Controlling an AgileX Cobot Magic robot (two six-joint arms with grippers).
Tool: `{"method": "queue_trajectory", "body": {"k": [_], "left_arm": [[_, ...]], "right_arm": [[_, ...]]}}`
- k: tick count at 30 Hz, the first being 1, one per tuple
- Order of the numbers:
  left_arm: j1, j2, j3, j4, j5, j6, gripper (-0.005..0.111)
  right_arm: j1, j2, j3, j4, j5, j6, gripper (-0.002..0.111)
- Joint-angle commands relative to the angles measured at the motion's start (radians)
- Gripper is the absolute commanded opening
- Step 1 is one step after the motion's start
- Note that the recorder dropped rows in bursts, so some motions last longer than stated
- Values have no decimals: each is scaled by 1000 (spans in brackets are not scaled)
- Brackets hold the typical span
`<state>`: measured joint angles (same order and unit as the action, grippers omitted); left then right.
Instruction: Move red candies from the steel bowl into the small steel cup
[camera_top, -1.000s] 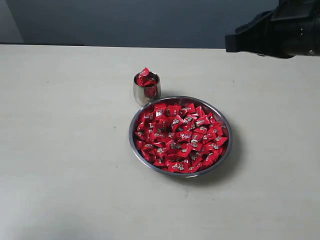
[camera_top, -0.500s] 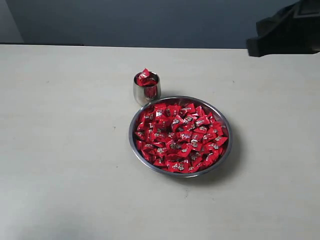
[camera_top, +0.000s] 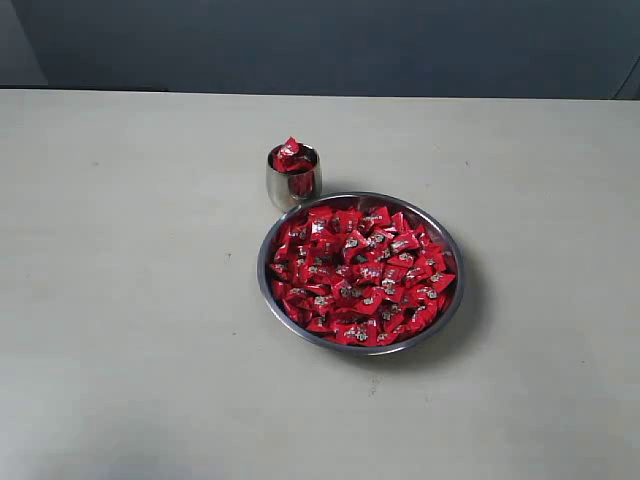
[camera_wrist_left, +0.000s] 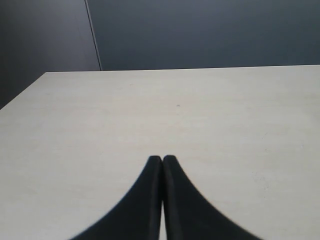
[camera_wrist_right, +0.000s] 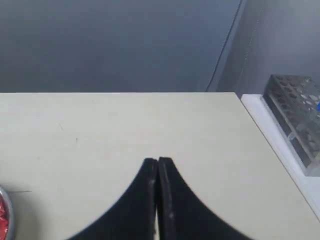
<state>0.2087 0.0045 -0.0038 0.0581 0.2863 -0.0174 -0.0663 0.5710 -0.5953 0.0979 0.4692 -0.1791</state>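
Note:
The wide steel bowl (camera_top: 449, 250) sits right of the table's middle, heaped with red candies (camera_top: 360, 277). Just behind its left rim stands the small steel cup (camera_top: 290, 188), with a few red candies (camera_top: 291, 156) poking above its mouth. Neither arm shows in the exterior view. My left gripper (camera_wrist_left: 162, 159) is shut, its black fingertips pressed together over bare table with nothing between them. My right gripper (camera_wrist_right: 158, 161) is shut too and holds nothing; the steel bowl's rim (camera_wrist_right: 10, 220) and a bit of red candy (camera_wrist_right: 2, 217) show at that view's edge, well apart from the fingers.
A clear plastic rack (camera_wrist_right: 297, 117) stands on a white ledge beyond the table's edge (camera_wrist_right: 270, 145) in the right wrist view. Behind the pale table (camera_top: 120, 300) is a dark wall (camera_top: 320, 45).
The right arm, seen at the upper right of the exterior view before, has drawn back to the right and out of that view. Bowl, cup and candies have not moved.

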Motion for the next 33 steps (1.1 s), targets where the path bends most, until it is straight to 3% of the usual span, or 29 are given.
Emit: {"method": "queue_trajectory", "body": {"k": [1,10,21,30,33], "left_arm": [[-5,-4,4,6,-2,-3,0],[-5,-4,4,6,-2,-3,0],[-5,-4,4,6,-2,-3,0],[-5,-4,4,6,-2,-3,0],[-5,-4,4,6,-2,-3,0]], "right_arm": [[-25,-156,112,5,-4,-9,-1],[-25,-256,221,35,-19,-4,-1],[-17,-424,414,-98,-62,155,-1],[137,-474,487,-133,-93,155,-1],[139,-475,534,-112,-124,155,-1]]}}
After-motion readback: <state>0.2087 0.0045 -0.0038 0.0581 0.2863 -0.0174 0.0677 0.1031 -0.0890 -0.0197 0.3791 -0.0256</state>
